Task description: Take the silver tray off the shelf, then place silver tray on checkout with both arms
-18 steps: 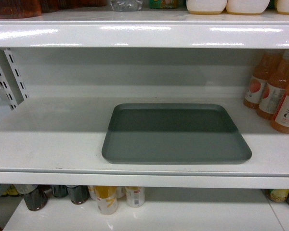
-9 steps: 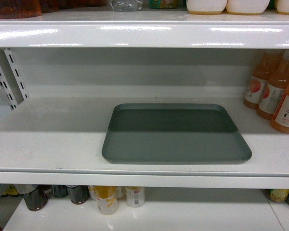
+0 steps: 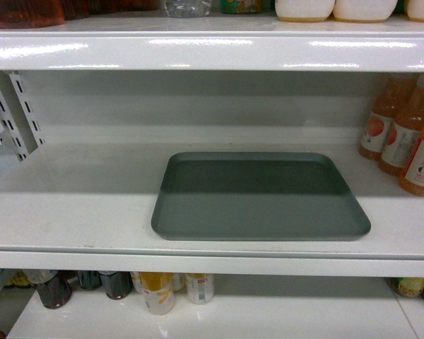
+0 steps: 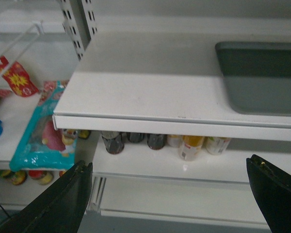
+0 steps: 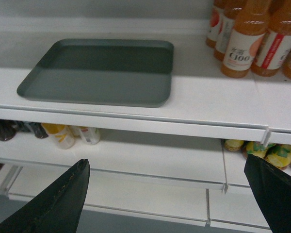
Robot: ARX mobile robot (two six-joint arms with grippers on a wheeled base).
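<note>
Nearest the wrist cameras, the left gripper [image 4: 169, 194] and right gripper [image 5: 167, 194] hang with fingers spread wide, holding nothing, below and in front of the shelf [image 3: 78, 212]. The grey-green tray [image 3: 260, 196] lies flat on that shelf board. Farther right stand orange juice bottles [image 3: 410, 134] near the back panel.

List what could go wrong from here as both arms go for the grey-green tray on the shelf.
1. The orange juice bottles stand close to the right of the grey-green tray; the right gripper may knock them while reaching in.
2. The tray lies flat on the shelf with a low rim, so fingers may slip off its edge.
3. The left gripper is open and below the shelf lip; rising straight could hit it.
</note>
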